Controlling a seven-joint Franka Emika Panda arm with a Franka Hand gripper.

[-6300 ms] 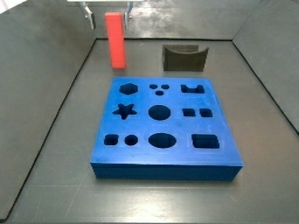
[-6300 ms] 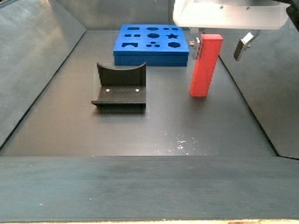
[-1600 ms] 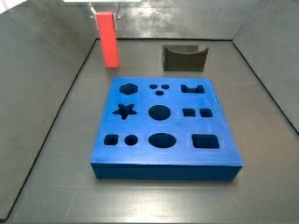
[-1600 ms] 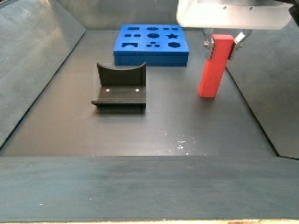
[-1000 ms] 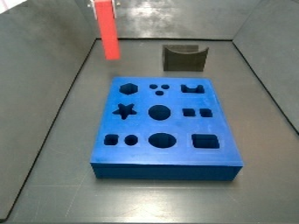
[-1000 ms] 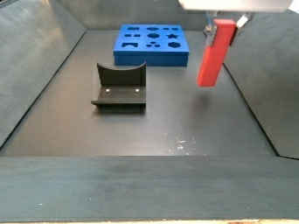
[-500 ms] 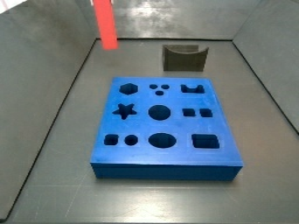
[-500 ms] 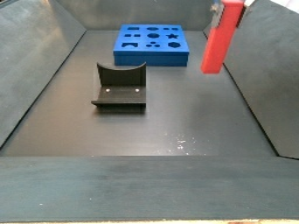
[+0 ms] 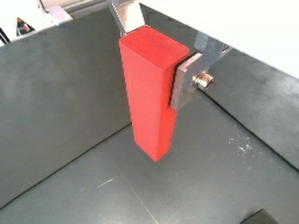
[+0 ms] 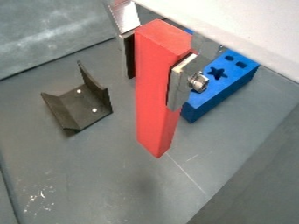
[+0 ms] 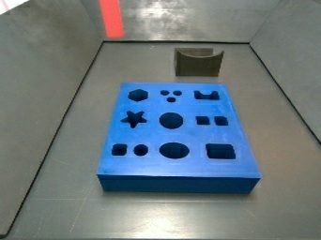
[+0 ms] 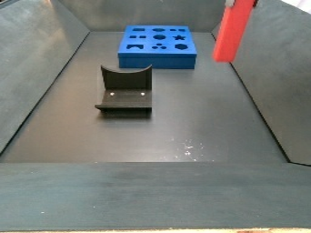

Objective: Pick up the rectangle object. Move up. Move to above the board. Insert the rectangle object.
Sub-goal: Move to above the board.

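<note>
The rectangle object is a tall red-orange bar, held upright and lifted off the grey floor. It shows in both wrist views (image 9: pixel 149 105) (image 10: pixel 156 105) and in both side views (image 11: pixel 111 17) (image 12: pixel 232 32), its upper end cut by the frame edge. My gripper (image 9: pixel 153 54) (image 10: pixel 155 68) is shut on the bar's upper part, a silver finger (image 9: pixel 186 81) on each side. The gripper is out of frame in the first side view, and only its fingertips show in the second. The blue board (image 11: pixel 175 170) (image 12: pixel 158 62) (image 10: pixel 229 84) with dark cut-outs lies flat, apart from the bar.
The dark fixture (image 11: pixel 198 62) (image 12: pixel 124 91) (image 10: pixel 75 106) stands on the floor beside the board. Grey walls enclose the floor on the sides.
The bar has risen straight up in my gripper, from the floor to high in the frame. The gripper has all but left the side views. The board and fixture have not moved.
</note>
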